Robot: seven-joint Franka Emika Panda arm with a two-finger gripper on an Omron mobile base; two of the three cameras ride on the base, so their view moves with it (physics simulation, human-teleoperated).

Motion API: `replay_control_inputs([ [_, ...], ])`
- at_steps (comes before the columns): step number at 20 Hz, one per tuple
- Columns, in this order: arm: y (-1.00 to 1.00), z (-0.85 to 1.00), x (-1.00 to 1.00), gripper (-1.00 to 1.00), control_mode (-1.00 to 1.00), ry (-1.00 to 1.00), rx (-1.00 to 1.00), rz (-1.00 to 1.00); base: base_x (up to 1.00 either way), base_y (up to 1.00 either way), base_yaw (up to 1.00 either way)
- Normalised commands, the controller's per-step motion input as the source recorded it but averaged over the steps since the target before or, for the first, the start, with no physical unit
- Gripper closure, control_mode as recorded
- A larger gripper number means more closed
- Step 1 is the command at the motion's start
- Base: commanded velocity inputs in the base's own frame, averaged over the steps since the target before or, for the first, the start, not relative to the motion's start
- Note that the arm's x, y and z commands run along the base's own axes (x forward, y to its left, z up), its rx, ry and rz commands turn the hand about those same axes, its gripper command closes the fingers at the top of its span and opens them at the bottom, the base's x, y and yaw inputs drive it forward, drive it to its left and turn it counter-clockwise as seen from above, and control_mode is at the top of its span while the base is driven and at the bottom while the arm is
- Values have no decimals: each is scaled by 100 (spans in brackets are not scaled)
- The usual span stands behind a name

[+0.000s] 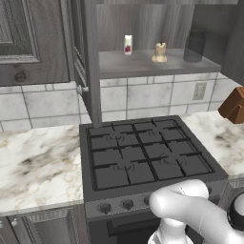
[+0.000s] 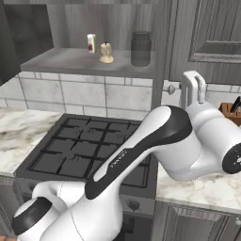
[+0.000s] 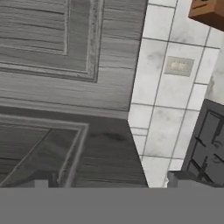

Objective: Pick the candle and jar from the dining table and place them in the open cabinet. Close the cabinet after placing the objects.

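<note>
shelf: cabinet (image 1: 157, 64) open; candle (image 1: 160, 52) centre, jar (image 1: 194, 46) at 3 o'clock
below: stove (image 1: 147, 155), marble table (image 1: 38, 167)
end effector (image 3: 109, 183): wide open, empty

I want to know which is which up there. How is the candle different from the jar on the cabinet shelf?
The candle is short and squat; the jar is clearly taller and wider. The candle is solid beige-cream, while the jar is see-through dark grey glass. The candle narrows to a small knobbed top; the jar is a plain cylinder with a rimmed top. Both stand upright, apart from each other, on the same grey shelf of the open cabinet.
</note>
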Motion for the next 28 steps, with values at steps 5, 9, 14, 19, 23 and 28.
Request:
replay_control_inputs([
  [5, 32, 0, 4, -100, -100, 0, 0, 3, 0, 0, 0],
  [9, 70, 0, 0, -100, -100, 0, 0, 6, 0, 0, 0],
  [14, 76, 3, 0, -100, -100, 0, 0, 7, 0, 0, 0],
  [19, 65, 19, 12, -100, -100, 0, 0, 5, 0, 0, 0],
  [23, 31, 41, 37, -100, -100, 0, 0, 0, 0, 0, 0],
  [28, 21, 30, 48, -100, -100, 0, 0, 0, 0, 0, 0],
])
